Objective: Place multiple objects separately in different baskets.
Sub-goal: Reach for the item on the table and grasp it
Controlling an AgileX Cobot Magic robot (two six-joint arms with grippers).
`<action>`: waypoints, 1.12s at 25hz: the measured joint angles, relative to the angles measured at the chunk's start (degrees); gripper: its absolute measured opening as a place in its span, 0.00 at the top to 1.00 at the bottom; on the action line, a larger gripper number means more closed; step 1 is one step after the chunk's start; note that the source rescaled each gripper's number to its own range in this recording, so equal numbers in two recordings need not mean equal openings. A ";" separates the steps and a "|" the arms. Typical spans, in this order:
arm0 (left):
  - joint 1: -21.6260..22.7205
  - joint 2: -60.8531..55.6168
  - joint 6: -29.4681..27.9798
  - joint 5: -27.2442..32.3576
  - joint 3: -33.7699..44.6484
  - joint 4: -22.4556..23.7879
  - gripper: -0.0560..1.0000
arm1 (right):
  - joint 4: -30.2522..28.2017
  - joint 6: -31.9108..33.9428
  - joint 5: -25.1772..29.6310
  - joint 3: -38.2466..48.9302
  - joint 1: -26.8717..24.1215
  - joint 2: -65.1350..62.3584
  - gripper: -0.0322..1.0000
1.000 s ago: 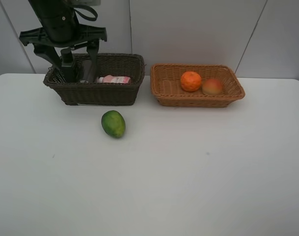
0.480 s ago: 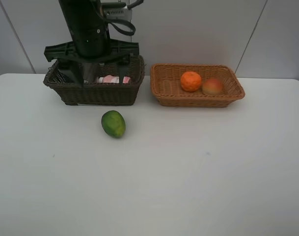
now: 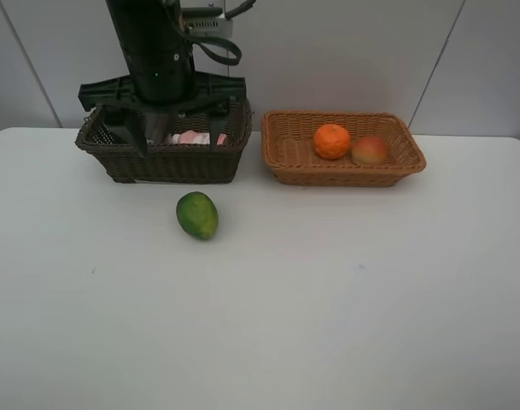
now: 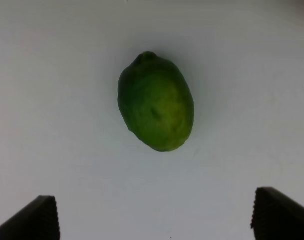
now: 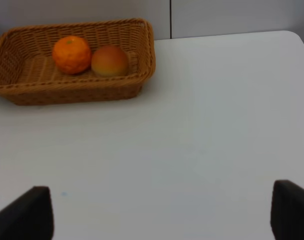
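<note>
My left claw stands wide apart with nothing between its fingers; the two dark fingertips show only at the edges of my left wrist view, and the oval green fruit lies on the white table out ahead of them, touching neither. Seen from the high camera, that claw hangs over the deep dark brown woven wicker basket, its black arm hiding much of what the basket holds; only a grey item and, to its right, the pink white-capped bottle lying on its side show between the fingers. The green fruit rests on the table just in front of that basket, apart from it.

My right claw is also spread wide and empty, its dark fingertips at the corners of the right wrist view, over bare table. Well beyond it sits the shallow light orange-tan wicker basket, holding the round orange and the red-yellow fruit side by side, touching or nearly so. From above, this tan basket stands just beside the dark one, at its right.
</note>
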 joint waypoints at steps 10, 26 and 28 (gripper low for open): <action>0.00 2.75 -2.26 0.01 0.00 3.93 0.01 | 0.00 0.00 0.00 0.00 0.00 0.00 0.11; 0.19 11.61 1.98 -12.84 3.68 -1.22 0.01 | 0.00 0.00 0.00 0.00 0.00 0.00 0.11; 0.76 11.74 2.47 -15.66 5.79 -2.81 0.01 | 0.00 0.00 0.00 0.00 0.00 0.00 0.11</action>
